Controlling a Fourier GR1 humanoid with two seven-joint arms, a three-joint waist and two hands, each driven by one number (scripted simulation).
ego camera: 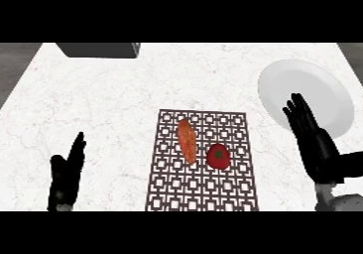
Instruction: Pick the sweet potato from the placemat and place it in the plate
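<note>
Head view: white marbled surface [104, 99] with a patterned brown-and-white placemat [201, 188] in the lower middle. The sweet potato [187, 141] lies on the placemat's upper left part, long axis running roughly top to bottom, slightly tilted. A red tomato [219, 156] sits just beside it on the right, also on the placemat; the two do not touch. White round plate [287, 84] sits at upper right on the surface, off the placemat and well apart from the sweet potato. Right hand [310, 134] comes in from the lower right, fingers straight and together, pointing up toward the plate, with the fingertips overlapping the plate's middle in this view; holding nothing. Can't tell whether it touches the plate or is above it. Left hand [67, 171] shows at lower left, fingers straight and pointing up, resting, holding nothing, well left of the placemat. A dark grey box-like object [98, 49] sits at the top edge, upper left, partly cut off. Dark floor strips show on both sides of the surface. Sweet potato not in either hand, plate carries nothing.
</note>
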